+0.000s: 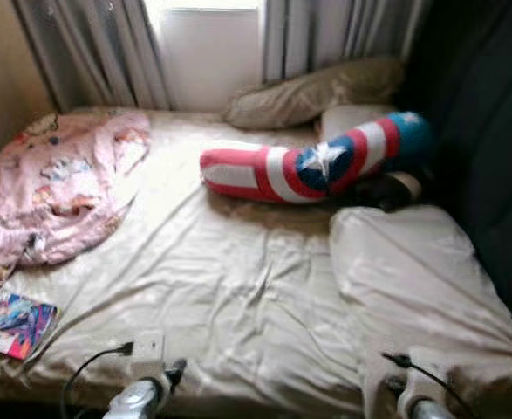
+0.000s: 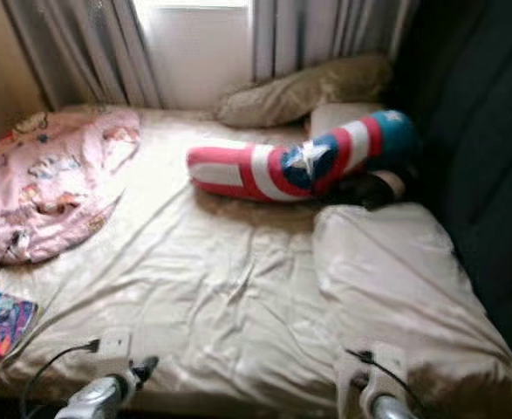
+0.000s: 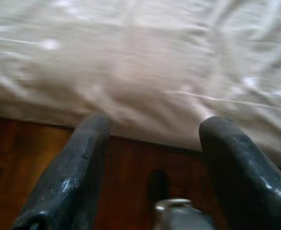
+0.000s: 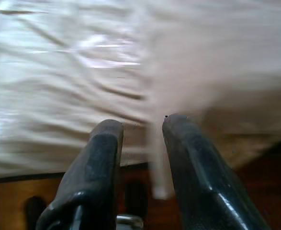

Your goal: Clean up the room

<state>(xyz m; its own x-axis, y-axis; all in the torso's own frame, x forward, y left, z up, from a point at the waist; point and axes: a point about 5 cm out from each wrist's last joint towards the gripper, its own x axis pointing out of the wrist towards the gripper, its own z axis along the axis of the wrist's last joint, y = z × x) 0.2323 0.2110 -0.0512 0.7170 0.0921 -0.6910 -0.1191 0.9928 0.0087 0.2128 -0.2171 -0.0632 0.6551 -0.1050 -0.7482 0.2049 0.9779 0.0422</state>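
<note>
A cream-sheeted bed (image 1: 238, 288) lies before me. A crumpled pink blanket (image 1: 59, 188) lies on its left side, and a colourful book (image 1: 13, 323) rests at the front left corner. A red, white and blue star bolster (image 1: 312, 166) lies across the back. A pale pillow (image 1: 413, 271) lies at the front right. My left gripper (image 3: 154, 120) is open at the bed's front edge, over the sheet's hem. My right gripper (image 4: 142, 122) is open at the pillow's front edge, with a strip of pale cloth (image 4: 154, 158) hanging between its fingers.
A beige pillow (image 1: 312, 92) leans against the grey curtains (image 1: 90, 52) under the window. Something dark (image 1: 391, 188) lies beside the bolster. A dark hanging (image 1: 482, 131) borders the bed's right side. Wooden floor (image 3: 16, 163) shows below the bed's edge.
</note>
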